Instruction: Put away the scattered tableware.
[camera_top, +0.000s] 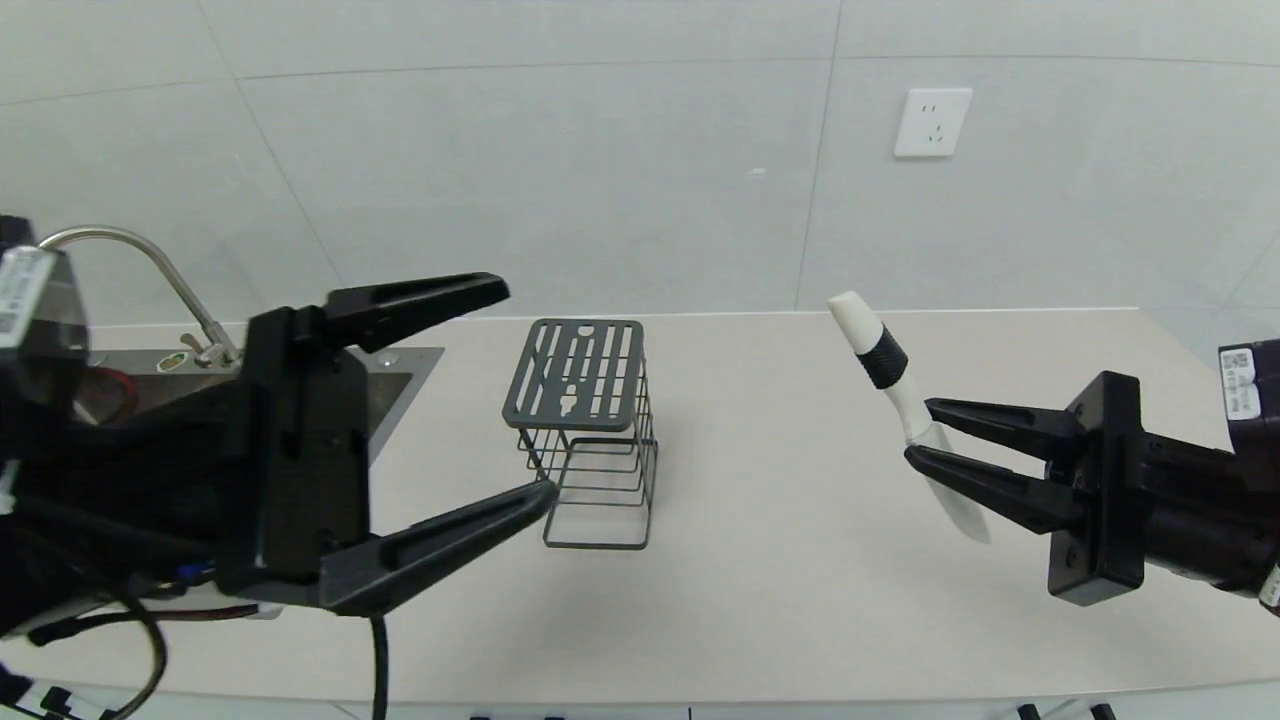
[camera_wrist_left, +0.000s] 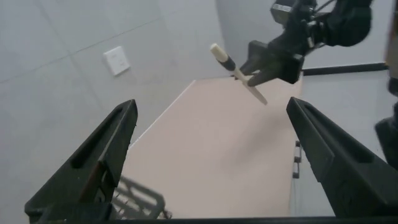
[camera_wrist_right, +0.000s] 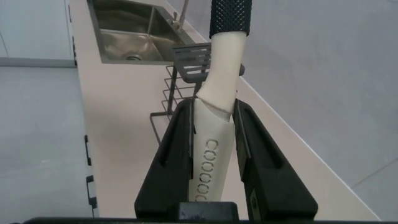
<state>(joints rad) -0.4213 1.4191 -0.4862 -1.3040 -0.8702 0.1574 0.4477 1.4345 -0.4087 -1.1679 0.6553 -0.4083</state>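
- Pinching the white knife (camera_top: 884, 362) close to where its handle met its blade, the right gripper (camera_top: 920, 430) hung in the air over the right part of the pale counter (camera_top: 780, 580).
- Its two black fingers (camera_wrist_right: 181, 140) pressed on the narrow edges of the blade, one on each side, in the right wrist view.
- The knife stood tilted. Its handle, with a black knurled band, rose beyond the fingertips up and towards the robot's left. The blade tip slanted down past the fingers on the nearer side.
- The knife touched neither the counter nor anything else but the fingers.
- A row of small oval marks ran along the blade between the fingers.
- The dark wire rack (camera_top: 580, 375) stood on the counter near its middle, well apart from the knife and to the robot's left of it, its slotted top plate facing up.
- The left gripper (camera_top: 525, 388) hovered on the left, just beside the rack, with its fingers spread wide and nothing between them.
- A steel sink (camera_top: 412, 358) with a curved faucet (camera_top: 130, 240) lay behind that arm, and a wall socket (camera_top: 932, 122) sat on the tiled wall.
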